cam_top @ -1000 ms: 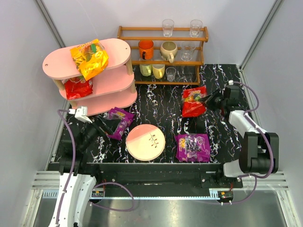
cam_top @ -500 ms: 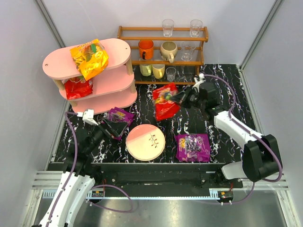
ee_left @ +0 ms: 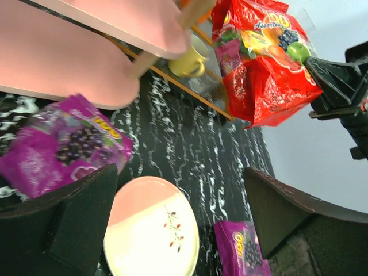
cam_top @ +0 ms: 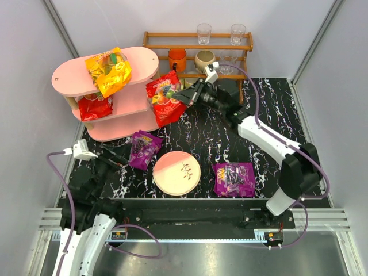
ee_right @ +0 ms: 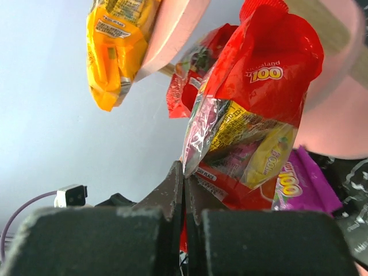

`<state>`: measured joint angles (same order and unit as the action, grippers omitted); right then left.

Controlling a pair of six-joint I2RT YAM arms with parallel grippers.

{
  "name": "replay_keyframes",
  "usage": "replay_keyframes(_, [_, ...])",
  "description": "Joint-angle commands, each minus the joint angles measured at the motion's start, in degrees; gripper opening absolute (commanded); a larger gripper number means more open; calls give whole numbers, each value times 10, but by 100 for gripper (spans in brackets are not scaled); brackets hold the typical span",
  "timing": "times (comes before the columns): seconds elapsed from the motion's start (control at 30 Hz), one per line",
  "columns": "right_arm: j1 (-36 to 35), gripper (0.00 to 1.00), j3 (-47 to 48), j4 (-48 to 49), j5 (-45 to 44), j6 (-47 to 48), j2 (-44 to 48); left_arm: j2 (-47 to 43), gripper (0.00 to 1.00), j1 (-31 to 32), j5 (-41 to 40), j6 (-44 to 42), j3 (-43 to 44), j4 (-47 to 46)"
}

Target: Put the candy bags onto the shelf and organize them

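**Holding a red candy bag at the pink shelf**

The black marbled worktop (cam_top: 270,115) is bearing the pink shelf (cam_top: 138,60) at its far left; the round plate (cam_top: 177,172) is lying near the front; an orange-yellow bag (cam_top: 108,70) is resting on the top board, a red bag (cam_top: 95,105) on the middle one; a purple bag (cam_top: 144,148) is lying left of the plate, the other purple bag (cam_top: 234,178) right of it; the right hand (cam_top: 185,96) is pinching the second red bag (cam_top: 165,96) by its edge, just beside the shelf's right end; the left hand (cam_top: 115,161) is gaping, grasping nothing.
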<state>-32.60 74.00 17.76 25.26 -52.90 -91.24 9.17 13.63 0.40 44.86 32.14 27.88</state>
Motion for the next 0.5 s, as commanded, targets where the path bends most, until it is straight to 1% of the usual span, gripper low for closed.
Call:
replay_keyframes(0.0, [-31,0,96,95,23,-32,-60,7,94,2,-128,-16,59,117])
replay_keyframes(0.07, [-42,0,122,98,23,-37,-77,6,95,2,-138,-23,64,121])
replay_keyframes(0.3, [-62,0,170,112,22,-55,-133,0,95,2,-163,-34,82,142])
replay_keyframes(0.37, [-67,0,181,118,18,-62,-142,-1,95,2,-184,-36,88,153])
replay_keyframes(0.47, [-72,0,197,134,16,-78,-163,1,95,2,-222,-36,109,193])
